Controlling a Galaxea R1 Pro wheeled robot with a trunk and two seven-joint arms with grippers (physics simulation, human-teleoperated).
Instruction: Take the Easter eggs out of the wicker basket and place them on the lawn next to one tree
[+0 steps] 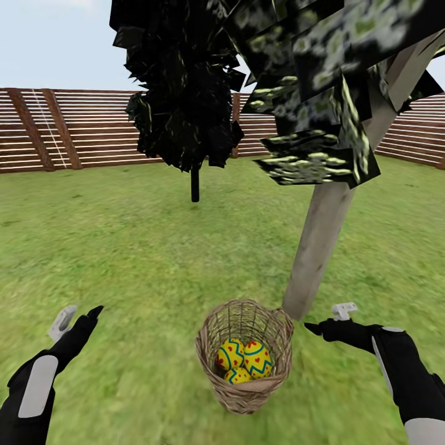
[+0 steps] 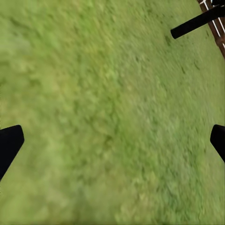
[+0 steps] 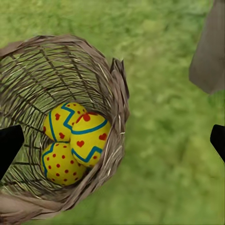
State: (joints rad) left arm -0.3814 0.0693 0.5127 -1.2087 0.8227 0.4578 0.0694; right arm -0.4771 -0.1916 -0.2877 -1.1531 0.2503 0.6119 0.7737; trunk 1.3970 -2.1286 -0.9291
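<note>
The wicker basket [image 1: 244, 395] stands on the lawn [image 1: 136, 259] low in the middle of the head view, at the foot of the pale-trunked tree [image 1: 321, 241]. Three yellow Easter eggs [image 1: 258, 358] lie together at its bottom, also seen in the right wrist view as Easter eggs [image 3: 89, 133] inside the basket [image 3: 119, 93]. My right gripper [image 1: 327, 320] is open, just right of the basket's rim and above the grass. My left gripper [image 1: 79, 316] is open too, well left of the basket, with only grass [image 2: 93, 117] between its fingertips [image 2: 9, 145].
A dark tree with a thin black trunk [image 1: 195, 182] stands farther back on the grass. The brown slat fence [image 1: 74, 130] rings the far side. Blocky speckled foliage [image 1: 321, 93] hangs overhead at the right. Open grass stretches left and right of the basket.
</note>
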